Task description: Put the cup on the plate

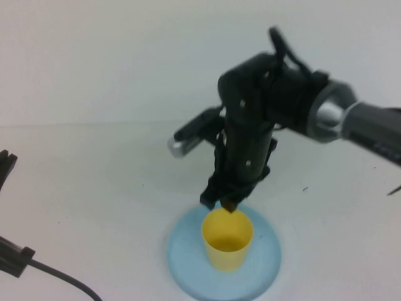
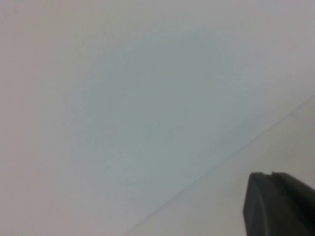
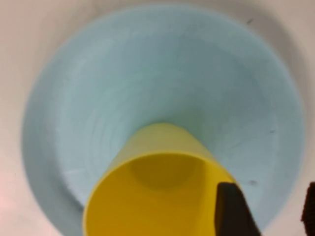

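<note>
The yellow cup (image 1: 227, 241) stands upright on the light blue plate (image 1: 188, 266) at the table's front centre. My right gripper (image 1: 220, 204) hangs just above the cup's far rim, open, with its jaws spread. In the right wrist view the cup (image 3: 152, 196) sits on the plate (image 3: 98, 88), and the right gripper (image 3: 270, 211) has one finger at the cup's rim and the other well clear of it, with bare plate between them. My left gripper (image 1: 5, 166) is parked at the table's far left edge, and only a dark part of it (image 2: 278, 206) shows in the left wrist view.
White table (image 1: 94, 188) all around the plate. A black cable (image 1: 56, 273) runs along the front left.
</note>
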You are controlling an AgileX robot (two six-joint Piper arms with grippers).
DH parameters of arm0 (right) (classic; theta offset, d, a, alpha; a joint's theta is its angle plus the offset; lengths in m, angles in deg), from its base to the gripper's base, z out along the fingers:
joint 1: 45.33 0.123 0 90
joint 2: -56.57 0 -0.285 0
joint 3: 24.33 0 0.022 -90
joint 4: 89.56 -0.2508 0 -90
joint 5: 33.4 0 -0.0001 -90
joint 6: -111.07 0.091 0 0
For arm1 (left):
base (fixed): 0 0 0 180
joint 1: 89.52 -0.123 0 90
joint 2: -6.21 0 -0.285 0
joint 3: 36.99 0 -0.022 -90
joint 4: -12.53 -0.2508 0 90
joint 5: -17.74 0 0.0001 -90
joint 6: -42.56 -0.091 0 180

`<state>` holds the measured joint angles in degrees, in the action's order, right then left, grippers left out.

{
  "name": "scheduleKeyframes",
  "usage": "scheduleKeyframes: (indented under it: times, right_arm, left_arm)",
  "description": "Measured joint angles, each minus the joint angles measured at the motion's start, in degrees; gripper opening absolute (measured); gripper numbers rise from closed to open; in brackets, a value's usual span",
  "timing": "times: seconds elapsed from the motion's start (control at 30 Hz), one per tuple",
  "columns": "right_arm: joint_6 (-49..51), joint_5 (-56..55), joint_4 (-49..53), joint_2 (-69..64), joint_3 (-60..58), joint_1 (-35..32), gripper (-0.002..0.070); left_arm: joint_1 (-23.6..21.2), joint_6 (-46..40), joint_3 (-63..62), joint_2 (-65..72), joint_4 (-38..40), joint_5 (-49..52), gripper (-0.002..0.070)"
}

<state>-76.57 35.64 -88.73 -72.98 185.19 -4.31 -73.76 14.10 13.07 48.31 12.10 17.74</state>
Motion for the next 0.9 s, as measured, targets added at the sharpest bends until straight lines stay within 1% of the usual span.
scheduleKeyframes:
  times: [0.13,0.2,0.27,0.4,0.47,0.5,0.63,0.8,0.9]
  right_arm:
    - [0.4,0.7,1.0,5.9,1.1,0.0,0.0317]
    - [0.5,1.1,2.8,9.5,1.2,0.0,0.0293]
    - [0.7,1.4,5.0,13.2,1.2,0.0,0.0244]
    - [1.2,1.6,7.6,21.1,-0.2,0.0,0.0103]
    - [1.2,1.6,8.0,25.5,-2.3,0.0,0.0053]
    - [1.2,1.3,8.0,28.0,-4.0,0.0,0.0032]
    - [1.3,-1.5,8.0,37.7,-13.3,0.0,0.0008]
    - [1.8,-9.4,8.0,50.5,-31.8,0.0,0.0002]
    - [4.1,-14.6,8.5,58.9,-42.7,0.0,0.0001]
  left_arm:
    - [0.0,0.0,0.0,0.0,0.4,0.0,0.0]
    - [0.0,0.2,0.0,0.0,2.0,0.0,0.0]
    - [0.0,0.7,0.0,-1.5,3.4,0.7,0.0]
    - [0.0,0.8,0.0,-5.7,3.4,3.4,0.0]
    - [0.0,0.8,0.0,-6.8,3.4,5.4,0.0]
    - [0.0,0.8,0.0,-7.3,3.4,6.2,0.0]
    - [0.0,0.8,0.7,-10.0,4.0,8.3,0.0]
    - [0.0,0.8,2.7,-14.6,4.5,11.9,0.0]
    - [0.0,0.8,3.5,-18.0,4.5,13.4,0.0]
